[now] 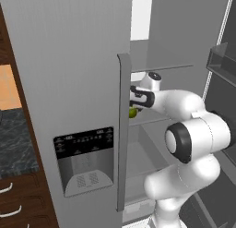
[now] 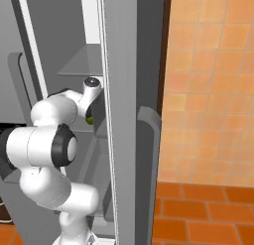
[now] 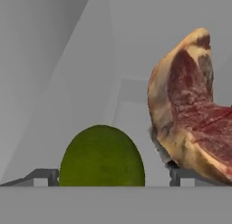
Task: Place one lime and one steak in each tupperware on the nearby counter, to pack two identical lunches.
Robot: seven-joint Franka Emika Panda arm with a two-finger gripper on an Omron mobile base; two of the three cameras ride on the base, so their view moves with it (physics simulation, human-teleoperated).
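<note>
Your lime (image 3: 102,156) sits on the fridge shelf (image 3: 131,105) between the spread gripper (image 3: 113,177) fingertips, untouched. Just right of it, the steak (image 3: 190,114) lies flat. Your arm (image 1: 184,130) reaches level into the open fridge.

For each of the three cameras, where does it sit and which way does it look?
Left base view: behind the arm, left side, facing the fridge's door and interior.
Right base view: behind, right side, facing the same fridge; arm at left.
Hand view: on the hand, looking along the open end effector at the lime and steak.
Both base views share the arm and lime.
</note>
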